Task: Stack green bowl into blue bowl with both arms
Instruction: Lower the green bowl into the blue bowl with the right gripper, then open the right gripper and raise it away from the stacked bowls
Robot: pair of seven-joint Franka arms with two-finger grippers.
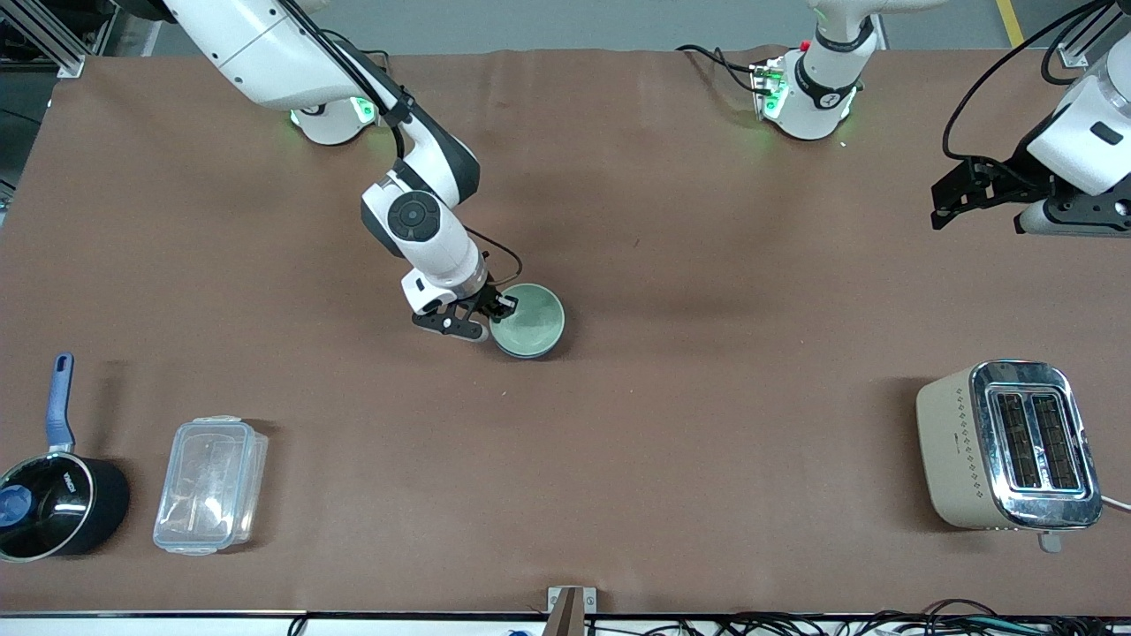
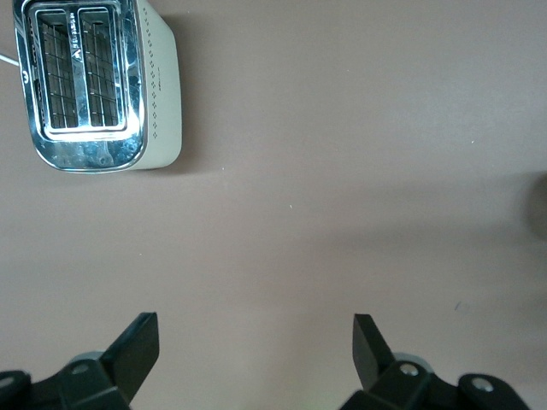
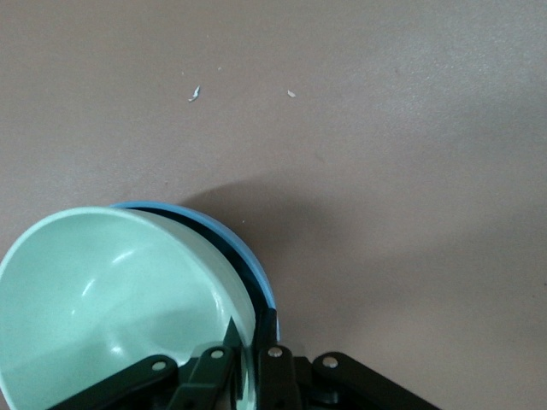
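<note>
Two bowls, nested: the green bowl (image 1: 528,318) sits tilted inside the blue bowl (image 1: 521,352), a little left of the centre of the front view. Only a sliver of blue shows at the lower rim there. In the right wrist view the green bowl (image 3: 111,299) leans with its rim raised on one side, and the blue bowl (image 3: 248,265) appears as a crescent along its edge.

Two arms. The right arm comes down from the upper left of the front view, elbow bent, wrist pointing down at the bowls. The right gripper (image 1: 493,311) is at the green bowl's rim, on the side toward the right arm's end of the table; its fingers (image 3: 229,337) stand close together, one inside the green wall and one outside it, pinching the rim. The left arm waits at the upper right edge of the front view, its wrist level above bare table; the left gripper (image 1: 944,200) holds nothing, fingers (image 2: 137,346) spread wide.

One toaster (image 1: 1007,446), cream with a chrome top and two slots, lower right of the front view. One clear lidded plastic container (image 1: 210,484), lower left. One black saucepan (image 1: 55,505) with a blue handle, at the lower left edge, beside the container. One brown table (image 1: 707,265) under all of it.
</note>
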